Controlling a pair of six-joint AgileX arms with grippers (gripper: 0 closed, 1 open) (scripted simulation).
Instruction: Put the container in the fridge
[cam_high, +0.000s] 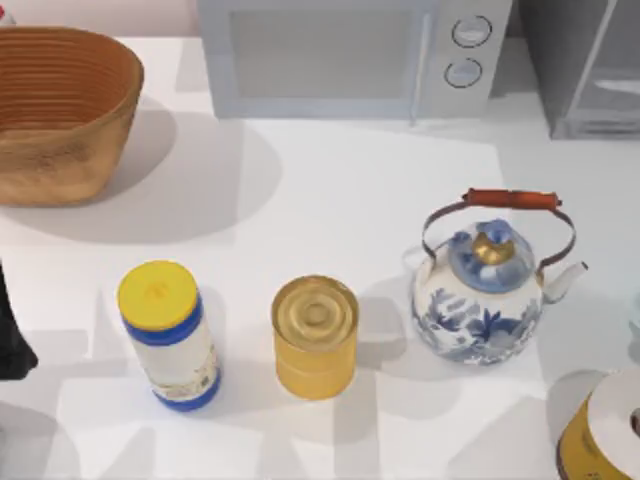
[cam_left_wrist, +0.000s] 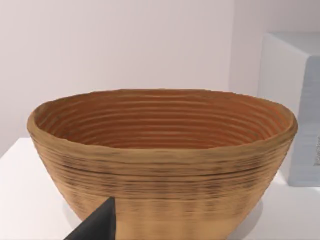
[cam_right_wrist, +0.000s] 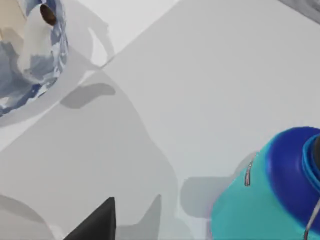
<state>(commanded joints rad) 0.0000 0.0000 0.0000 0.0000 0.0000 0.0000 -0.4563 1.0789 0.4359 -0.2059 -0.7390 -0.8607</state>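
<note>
- fridge (cam_high: 590, 70) at the counter's (cam_high: 330, 190) far right corner, beside the microwave (cam_high: 350, 55).
- yellow tin (cam_high: 315, 337) mid-counter, between bottle (cam_high: 168, 335) and teapot (cam_high: 490, 290).
- claw states: cannot tell.

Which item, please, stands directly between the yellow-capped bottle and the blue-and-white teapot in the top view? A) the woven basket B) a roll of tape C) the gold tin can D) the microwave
C: in the top view the gold tin can stands in the front row, with the yellow-capped bottle to its left and the blue-and-white teapot to its right.
</note>
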